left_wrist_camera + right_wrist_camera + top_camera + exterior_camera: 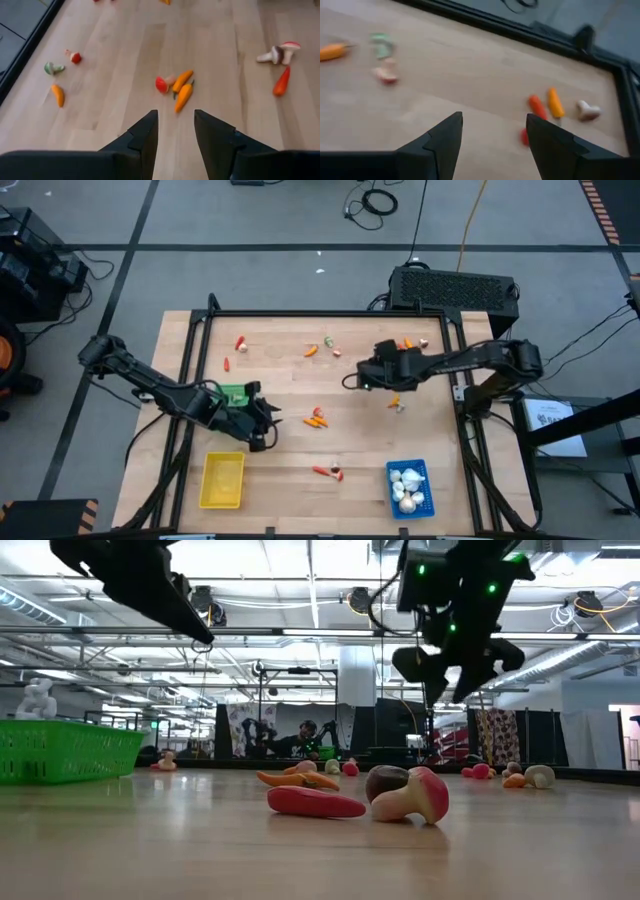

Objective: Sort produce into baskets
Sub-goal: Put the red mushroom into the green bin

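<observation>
Small toy produce lies scattered on the wooden table. Two orange carrots and a red piece (318, 418) lie mid-table and show ahead of my left gripper's fingers in the left wrist view (182, 90). A red pepper and a mushroom (328, 472) lie near the front. My left gripper (270, 421) is open and empty beside the green basket (234, 395). My right gripper (352, 380) is open and empty, raised above the table (445, 675). The yellow basket (222, 479) stands front left. The blue basket (420, 472) at the front right holds white bulbs.
More pieces lie along the far side (312, 350), at the far left (240, 342) and far right (405, 343). Two lie below the right arm (397, 404). A black frame (320, 313) rims the work area. Bare wood shows between the yellow and blue baskets.
</observation>
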`<state>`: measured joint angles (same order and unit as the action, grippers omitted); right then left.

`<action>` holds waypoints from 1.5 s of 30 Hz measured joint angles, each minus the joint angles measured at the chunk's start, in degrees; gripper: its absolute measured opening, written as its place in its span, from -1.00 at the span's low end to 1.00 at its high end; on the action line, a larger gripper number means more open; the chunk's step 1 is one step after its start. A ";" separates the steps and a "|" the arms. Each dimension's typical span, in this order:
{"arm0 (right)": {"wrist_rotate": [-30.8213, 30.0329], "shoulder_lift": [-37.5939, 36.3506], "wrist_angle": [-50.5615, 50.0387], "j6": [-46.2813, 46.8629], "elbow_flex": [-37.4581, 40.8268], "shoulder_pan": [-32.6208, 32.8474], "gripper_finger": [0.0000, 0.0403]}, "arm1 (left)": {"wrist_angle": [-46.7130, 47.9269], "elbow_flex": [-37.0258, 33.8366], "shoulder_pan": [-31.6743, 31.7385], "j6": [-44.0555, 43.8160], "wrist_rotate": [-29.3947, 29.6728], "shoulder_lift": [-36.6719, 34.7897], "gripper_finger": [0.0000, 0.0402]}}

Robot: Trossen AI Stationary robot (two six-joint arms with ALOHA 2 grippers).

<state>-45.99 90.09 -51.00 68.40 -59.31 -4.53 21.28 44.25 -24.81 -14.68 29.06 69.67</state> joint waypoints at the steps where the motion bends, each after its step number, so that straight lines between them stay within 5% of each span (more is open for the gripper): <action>1: 0.56 0.17 -1.34 1.54 0.00 -0.92 0.04 | 0.00 0.00 -0.28 -0.05 -0.06 0.00 -0.33; 8: 2.97 2.07 -4.67 9.81 4.01 -5.57 0.04 | 0.02 0.00 -3.32 -1.49 -0.15 0.00 -0.33; 33: 2.43 2.33 27.82 12.60 25.05 -8.63 0.04 | -1.27 0.00 -4.21 -1.34 0.98 -0.02 -0.33; 45: 4.11 2.33 31.24 8.53 25.99 -9.51 -0.49 | -1.29 0.00 -4.21 -1.36 0.98 -0.02 -0.33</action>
<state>-41.88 92.42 -19.76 76.93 -33.32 -14.04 19.99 44.25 -29.02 -16.03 30.04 69.65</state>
